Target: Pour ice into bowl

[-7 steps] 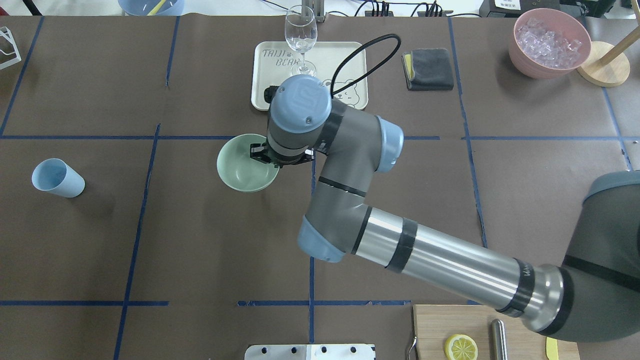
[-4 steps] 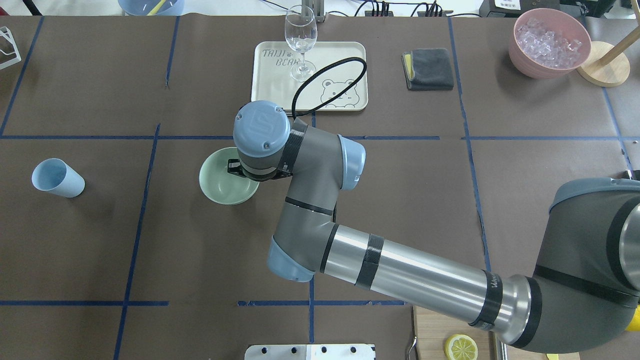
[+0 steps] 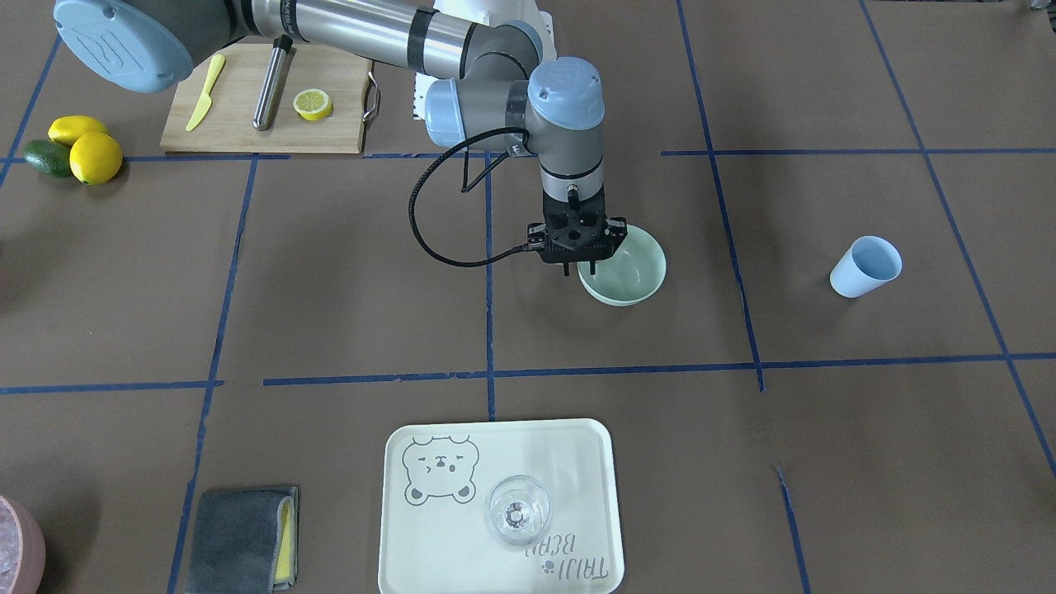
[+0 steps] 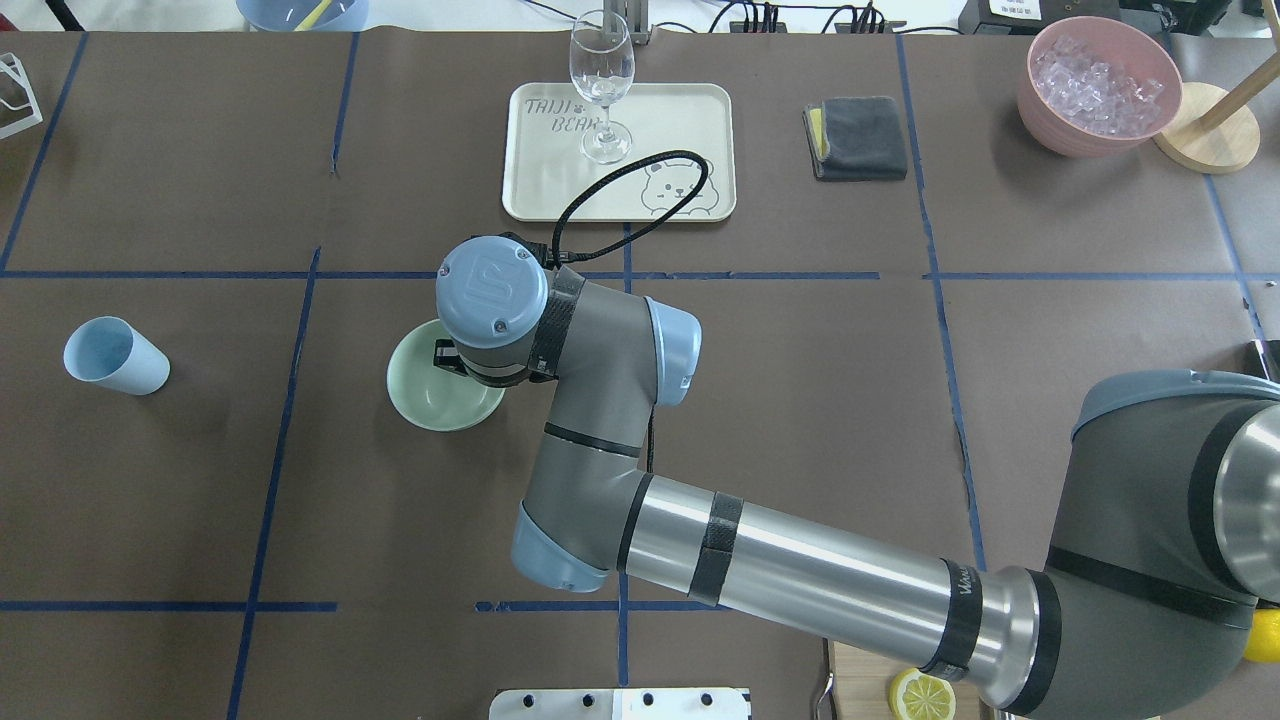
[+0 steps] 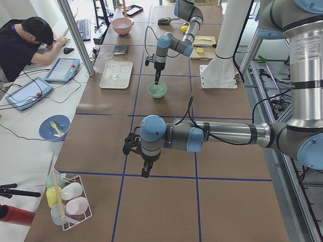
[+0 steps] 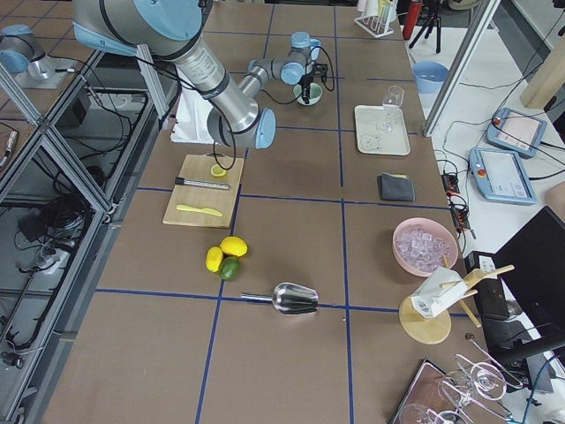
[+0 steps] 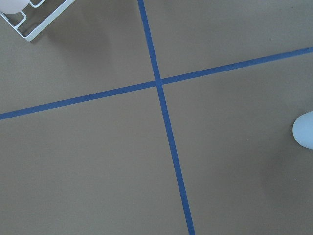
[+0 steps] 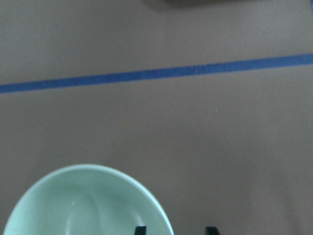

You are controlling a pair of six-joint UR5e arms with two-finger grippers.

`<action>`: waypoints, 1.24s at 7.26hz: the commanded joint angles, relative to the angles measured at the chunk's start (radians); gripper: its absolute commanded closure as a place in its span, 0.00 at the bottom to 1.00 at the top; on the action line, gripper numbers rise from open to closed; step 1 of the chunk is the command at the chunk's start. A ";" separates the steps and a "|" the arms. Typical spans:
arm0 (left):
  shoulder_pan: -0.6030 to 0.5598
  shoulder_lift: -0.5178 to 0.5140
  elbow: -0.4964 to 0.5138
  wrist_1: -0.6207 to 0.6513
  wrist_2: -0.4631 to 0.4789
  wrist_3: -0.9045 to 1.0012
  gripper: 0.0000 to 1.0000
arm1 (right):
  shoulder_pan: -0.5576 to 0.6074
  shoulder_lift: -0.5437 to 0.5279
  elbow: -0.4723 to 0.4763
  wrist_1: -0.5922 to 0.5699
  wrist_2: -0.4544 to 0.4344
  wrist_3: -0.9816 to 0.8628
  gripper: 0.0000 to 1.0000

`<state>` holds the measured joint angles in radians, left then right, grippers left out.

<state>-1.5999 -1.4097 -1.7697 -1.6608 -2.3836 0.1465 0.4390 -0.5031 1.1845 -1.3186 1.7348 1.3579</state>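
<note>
Front-facing view: right gripper releases bowl rim.

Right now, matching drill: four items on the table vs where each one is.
Things:
1. bowl
2. glass
3. cup
4. lemon slice

Places:
A. on the board
B. on the tray
C. jaws of the right gripper astride its rim
D. standing alone, toward the robot's left

Pairs: 1-C, 2-B, 3-D, 4-A
</note>
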 commanded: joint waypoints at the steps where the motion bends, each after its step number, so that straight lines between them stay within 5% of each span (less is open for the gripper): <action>1: 0.000 0.000 0.000 -0.001 0.000 0.001 0.00 | 0.103 -0.017 0.048 -0.057 0.055 -0.101 0.00; 5: 0.000 0.014 0.003 -0.057 0.014 -0.001 0.00 | 0.482 -0.422 0.422 -0.111 0.429 -0.537 0.00; 6: 0.000 0.006 0.000 -0.059 0.014 -0.004 0.00 | 0.604 -0.519 0.447 -0.111 0.521 -0.689 0.00; 9: 0.002 -0.002 -0.030 -0.109 0.008 0.002 0.00 | 0.872 -0.769 0.457 -0.145 0.580 -1.217 0.00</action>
<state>-1.5990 -1.4085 -1.7854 -1.7324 -2.3731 0.1462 1.1931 -1.1738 1.6413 -1.4375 2.2897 0.3529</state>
